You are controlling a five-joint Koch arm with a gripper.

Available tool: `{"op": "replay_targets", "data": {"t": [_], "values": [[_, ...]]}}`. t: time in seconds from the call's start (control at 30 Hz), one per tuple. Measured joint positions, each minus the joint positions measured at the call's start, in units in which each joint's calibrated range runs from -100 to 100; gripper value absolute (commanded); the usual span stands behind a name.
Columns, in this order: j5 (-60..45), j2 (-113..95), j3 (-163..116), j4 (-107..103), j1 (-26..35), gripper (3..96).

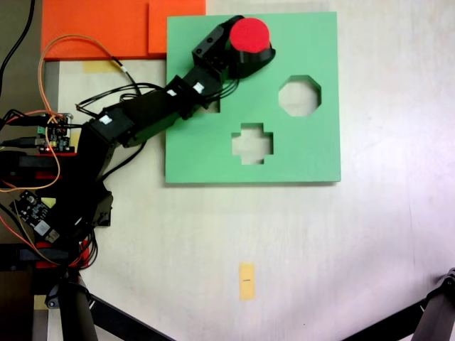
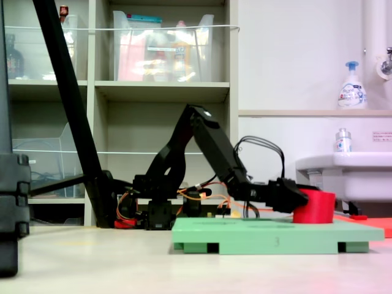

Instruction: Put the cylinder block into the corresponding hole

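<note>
The red cylinder block [image 1: 250,34] stands upright at the far edge of the green foam board [image 1: 313,156], near the top middle of the first exterior view. My black gripper [image 1: 247,45] is shut on it, one jaw on each side. In the second exterior view the cylinder block [image 2: 315,207] rests with its base at the level of the board's [image 2: 269,236] top, with the gripper [image 2: 293,197] on its left. The circular hole is hidden. An octagonal cutout [image 1: 299,95] and a cross-shaped cutout [image 1: 252,143] lie open. A third cutout [image 1: 211,106] is partly covered by the arm.
Orange foam sheets [image 1: 121,28] lie beyond the board's left corner. Circuit boards and wires [image 1: 50,135] sit by the arm's base at the first exterior view's left. A yellow tape strip [image 1: 247,280] marks the table. A sink [image 2: 343,174] stands at the second exterior view's right.
</note>
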Motion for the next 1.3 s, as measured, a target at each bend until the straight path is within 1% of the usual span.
{"op": "replay_targets", "data": {"t": [0.03,0.07,0.17,0.27,0.37,0.47,0.57,0.6,0.63,0.67,0.7,0.77,0.8,0.83,0.9,0.97,1.03,1.1,1.2,1.3], "values": [[0.0,0.0,-0.69,0.1,-0.05,74.7],[0.0,0.0,-1.47,0.1,-0.1,80.3],[-0.05,0.0,-2.16,1.37,-0.1,94.7],[-0.05,-0.68,-5.78,3.43,-0.1,95.6],[-0.29,-8.07,-12.05,3.72,-0.15,95.6],[-0.93,-23.67,-17.34,3.72,-0.59,95.6],[-1.9,-49.93,-21.75,-2.64,-1.71,95.2],[-2.49,-59.23,-21.75,-6.85,-2.1,94.3],[-3.27,-68.95,-21.75,-12.63,-2.49,91.0],[-4.25,-77.98,-21.75,-19.97,-3.13,84.5],[-5.23,-85.91,-21.56,-26.33,-4.05,74.3],[-7.57,-98.36,-19.4,-37.49,-5.71,57.4],[-8.74,-104.24,-17.93,-42.39,-6.54,51.0],[-9.91,-109.03,-16.36,-46.5,-7.47,48.1],[-11.28,-114.09,-15.19,-51.49,-10.45,47.8],[-12.01,-114.36,-15.38,-54.92,-13.92,50.1],[-13.72,-114.5,-17.44,-55.51,-17.05,50.1],[-18.8,-114.5,-23.81,-55.41,-20.46,50.9],[-32.38,-114.5,-35.67,-51.98,-23.83,51.7],[-37.07,-114.5,-46.74,-45.33,-25.79,50.1]]}}
